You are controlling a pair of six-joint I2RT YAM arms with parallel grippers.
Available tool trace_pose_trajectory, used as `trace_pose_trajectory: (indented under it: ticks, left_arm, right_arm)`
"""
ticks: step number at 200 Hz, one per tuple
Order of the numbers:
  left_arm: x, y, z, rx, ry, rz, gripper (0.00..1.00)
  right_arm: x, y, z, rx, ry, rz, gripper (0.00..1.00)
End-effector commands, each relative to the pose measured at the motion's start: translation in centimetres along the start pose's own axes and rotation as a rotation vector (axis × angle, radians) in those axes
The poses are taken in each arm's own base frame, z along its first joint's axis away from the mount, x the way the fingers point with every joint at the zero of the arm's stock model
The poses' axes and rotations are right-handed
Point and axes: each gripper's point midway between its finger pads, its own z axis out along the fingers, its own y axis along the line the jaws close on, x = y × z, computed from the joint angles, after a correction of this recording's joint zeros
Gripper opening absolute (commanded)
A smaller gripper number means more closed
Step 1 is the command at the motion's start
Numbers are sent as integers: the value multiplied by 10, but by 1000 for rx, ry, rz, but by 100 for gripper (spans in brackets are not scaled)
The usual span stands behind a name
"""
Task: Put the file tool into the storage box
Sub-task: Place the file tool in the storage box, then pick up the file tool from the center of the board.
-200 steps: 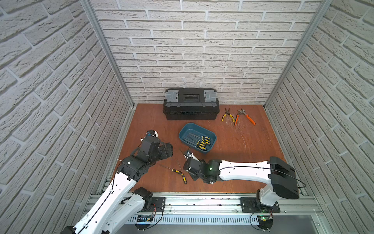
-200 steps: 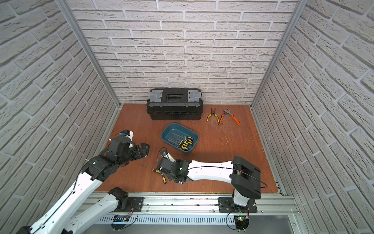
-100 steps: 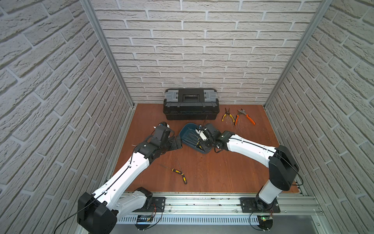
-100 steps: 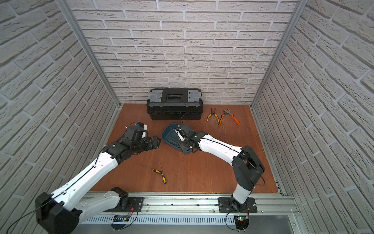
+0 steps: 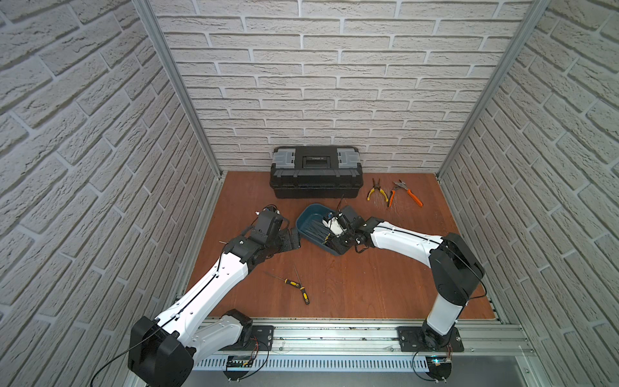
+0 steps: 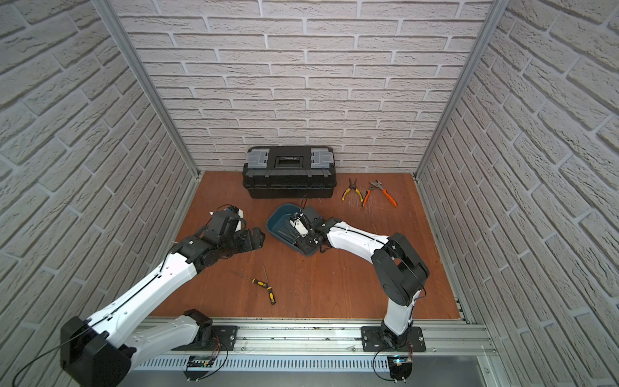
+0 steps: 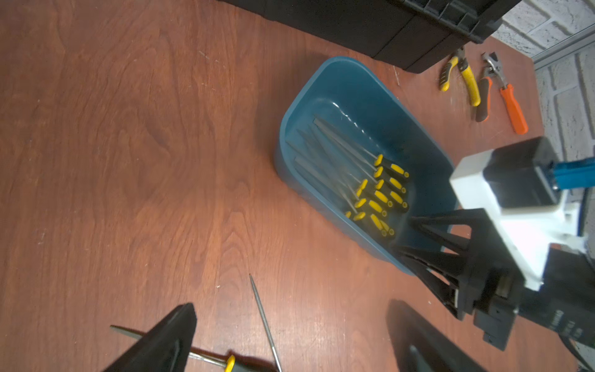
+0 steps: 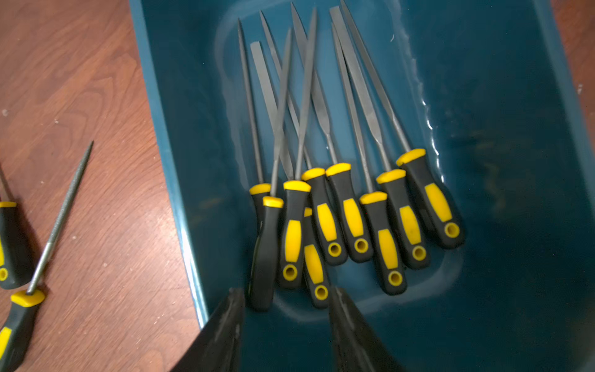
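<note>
Over the blue storage box (image 8: 515,96), the right hand (image 8: 286,291) hangs low with its two fingers spread apart. It pinches nothing. Under it, a bunch of file tools (image 8: 338,209) with yellow and black handles lies in the box, all pointing much the same way. One of them lies on its side, right by one finger.

I think this is the letting-go step. To do it well, the hand should open a bit more and go straight up. It should not slide sideways, or a finger could hook a handle or bump the box wall and push the box along the bench (image 5: 368,284).

Two more files (image 5: 290,283) lie on the bench, well apart from the box and nearer the front edge. Their handles almost touch, and their thin metal ends point apart. They lie flat and are skinny, so the fat handle is the best place to grab, one file at a time.

The left hand (image 7: 288,315) waits just beside the box, spread wide and holding nothing. It should stay clear of the box.
</note>
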Motion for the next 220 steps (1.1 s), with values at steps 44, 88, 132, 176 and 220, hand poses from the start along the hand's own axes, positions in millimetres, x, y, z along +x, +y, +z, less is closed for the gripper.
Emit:
trace_pose_trajectory:
  ticks: [44, 88, 132, 176, 220]
  left_arm:
    - [23, 24, -2, -65, 19, 15, 98]
    - [62, 45, 8, -117, 104, 10, 98]
    - [90, 66, 5, -160, 119, -41, 98]
    - [97, 82, -7, -196, 87, -66, 98]
    - [93, 87, -5, -180, 73, -106, 98]
  right_arm:
    - [-22, -9, -73, 62, -163, 169, 49]
    - [-1, 20, -99, 105, -236, 307, 49]
    - [36, 62, -93, 97, -259, 398, 49]
    - [63, 122, -65, -6, -261, 425, 49]
    - [73, 188, -36, -11, -174, 311, 49]
